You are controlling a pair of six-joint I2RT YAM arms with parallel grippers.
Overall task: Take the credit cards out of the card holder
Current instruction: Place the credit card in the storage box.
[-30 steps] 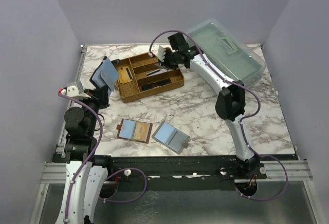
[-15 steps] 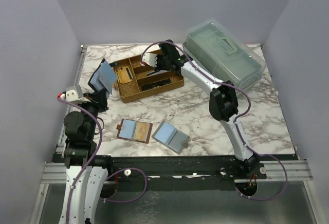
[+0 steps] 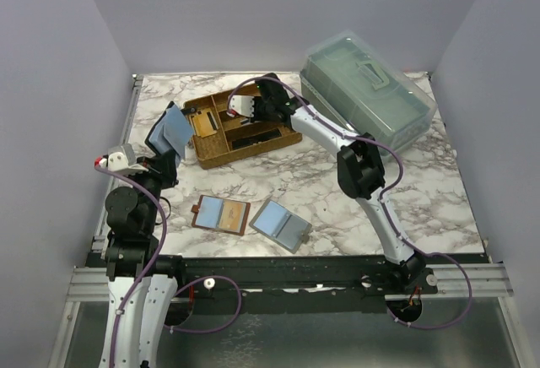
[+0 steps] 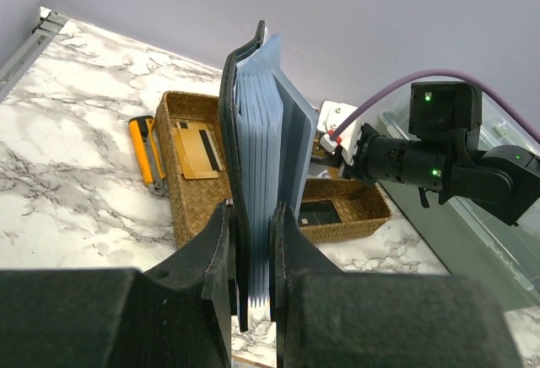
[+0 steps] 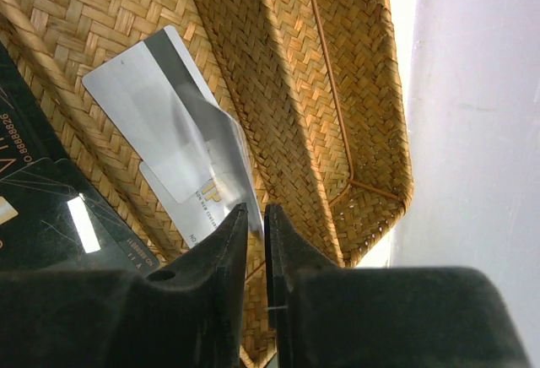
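Note:
My left gripper [image 4: 251,208] is shut on the card holder [image 4: 261,132], a black wallet held upright with its blue-grey pockets fanned out; from above the card holder [image 3: 173,125] hangs left of the wicker basket [image 3: 253,150]. My right gripper [image 5: 255,209] is low inside the basket [image 5: 321,89], jaws a narrow slit apart. A silvery credit card [image 5: 224,148], blurred and tilted, hangs loose at its fingertips. Two more silvery cards [image 5: 143,81] lie flat on the wicker beneath. From above, the right gripper [image 3: 245,113] is over the basket's middle compartments.
A black card [image 5: 51,208] lies in the basket beside the silvery ones. A brown holder [image 3: 221,214] and an open grey holder [image 3: 280,224] lie on the marble near the front. A clear lidded box [image 3: 371,89] stands at back right. An orange knife [image 4: 150,153] lies left of the basket.
My right arm swung left and came down into the basket with the card. Its jaws parted slightly and the card slipped loose. The left gripper kept the holder still.

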